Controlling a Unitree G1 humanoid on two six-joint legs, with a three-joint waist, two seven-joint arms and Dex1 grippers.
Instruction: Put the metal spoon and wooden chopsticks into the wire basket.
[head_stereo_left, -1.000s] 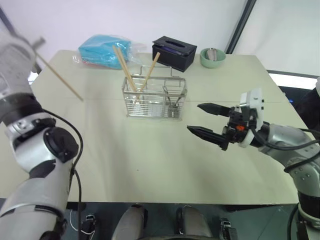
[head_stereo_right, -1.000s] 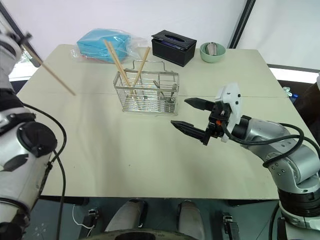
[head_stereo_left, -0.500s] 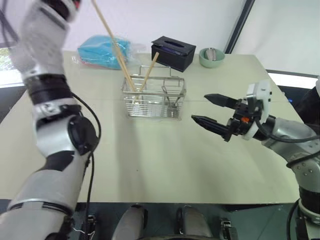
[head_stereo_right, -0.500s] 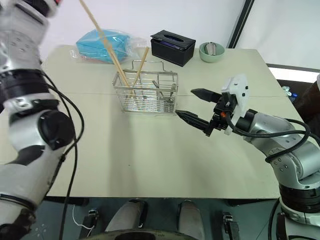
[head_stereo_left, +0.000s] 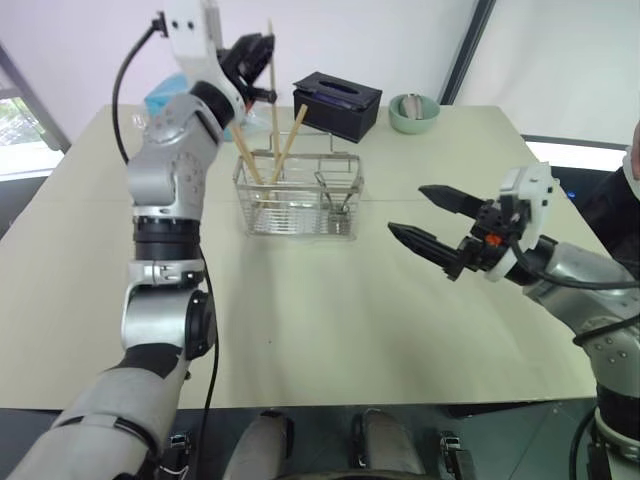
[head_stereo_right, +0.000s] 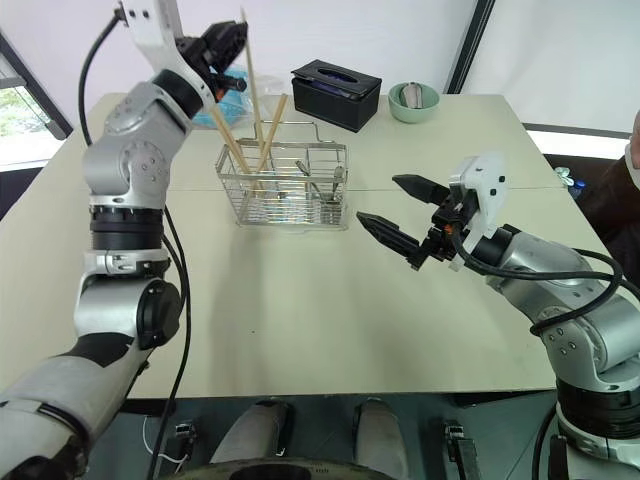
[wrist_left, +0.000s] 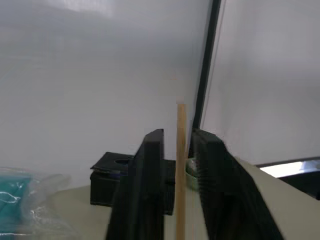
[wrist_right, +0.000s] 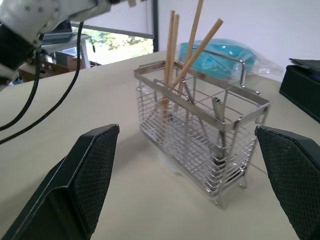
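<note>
Left tool (head_stereo_left: 262, 62) is raised above the wire basket (head_stereo_left: 297, 194), at its left end. One wooden chopstick (head_stereo_left: 271, 95) stands nearly upright between its fingers (wrist_left: 147, 185), lower end inside the basket's left compartment. Fingers stand a little apart on either side of the stick; whether they still press it cannot be told. Three more chopsticks (head_stereo_left: 292, 142) lean in the same compartment, one crossing the other two. The metal spoon (head_stereo_left: 341, 203) stands in the basket's right compartment, handle up. The basket sits on the bench (head_stereo_left: 330, 300), in front of a black tissue box (head_stereo_left: 337, 104). Right tool (head_stereo_left: 432, 220) hovers over the bench, right of the basket and apart from it, jaws wide apart, empty.
</note>
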